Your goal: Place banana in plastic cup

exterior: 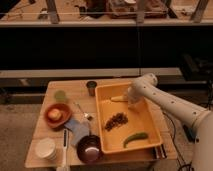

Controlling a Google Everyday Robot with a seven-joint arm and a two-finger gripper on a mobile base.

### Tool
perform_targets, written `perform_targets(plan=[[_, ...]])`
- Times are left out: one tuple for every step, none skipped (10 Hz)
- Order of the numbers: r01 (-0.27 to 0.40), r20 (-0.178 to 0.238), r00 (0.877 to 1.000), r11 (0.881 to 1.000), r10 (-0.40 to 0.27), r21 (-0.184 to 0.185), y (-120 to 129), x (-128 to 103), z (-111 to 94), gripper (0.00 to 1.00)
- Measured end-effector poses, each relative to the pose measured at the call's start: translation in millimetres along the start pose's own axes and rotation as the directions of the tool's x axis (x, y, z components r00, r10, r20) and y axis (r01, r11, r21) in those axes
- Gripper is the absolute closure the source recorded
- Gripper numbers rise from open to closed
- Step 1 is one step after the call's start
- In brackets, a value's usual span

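The wooden table (73, 86) fills the lower half of the view, with a dark shelf and railing behind it

The white arm (170, 102) comes in from the lower right, rises to a rounded elbow above the back right corner of the tray, then bends steeply down so the wrist points into the tray

The yellow tray (142, 120) takes up the right half of the table, its long side running from front to back

The pincer (132, 104) hangs low over the back part of the tray, at the right end of the banana; whether it is spread, pressed together or touching the fruit cannot be told

A white tub (45, 148) and a purple bowl (90, 149) sit along the front edge, a red bowl (57, 114) further back on the left, and a blue cloth (76, 127) between them

In the tray, a dark cluster (116, 121) lies in the middle and a green pod (135, 138) near the front

The banana (118, 98) lies flat on the tray floor near the back wall, its long axis running left to right, the free tip pointing left toward the table's open side

The plastic cup (60, 95) stands upright on the table outside the tray, well apart from the banana, with a dark metal cup (91, 87) between them
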Motion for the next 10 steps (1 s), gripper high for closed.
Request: perform_targets(plan=[[0.003,-0.002,1.0,1.0,-0.003,0.01,-2,0,-4,0.46],[0.005,-0.004,1.0,1.0,-0.005,0.015,-2,0,-6,0.46],[0.007,-0.005,1.0,1.0,-0.007,0.018,-3,0,-8,0.46],[0.009,-0.004,1.0,1.0,-0.009,0.02,-4,-1,-9,0.46],[0.011,-0.003,1.0,1.0,-0.011,0.022,-6,-2,-9,0.46],[0.012,-0.001,1.0,1.0,-0.012,0.023,-7,-3,-8,0.46],[0.011,0.003,1.0,1.0,-0.011,0.026,-9,-5,-5,0.46],[0.01,0.006,1.0,1.0,-0.01,0.028,-12,-7,-3,0.46],[0.006,0.011,1.0,0.999,-0.006,0.033,-15,-7,-1,0.46],[0.002,0.011,1.0,0.999,-0.003,0.037,-16,-5,2,0.46]])
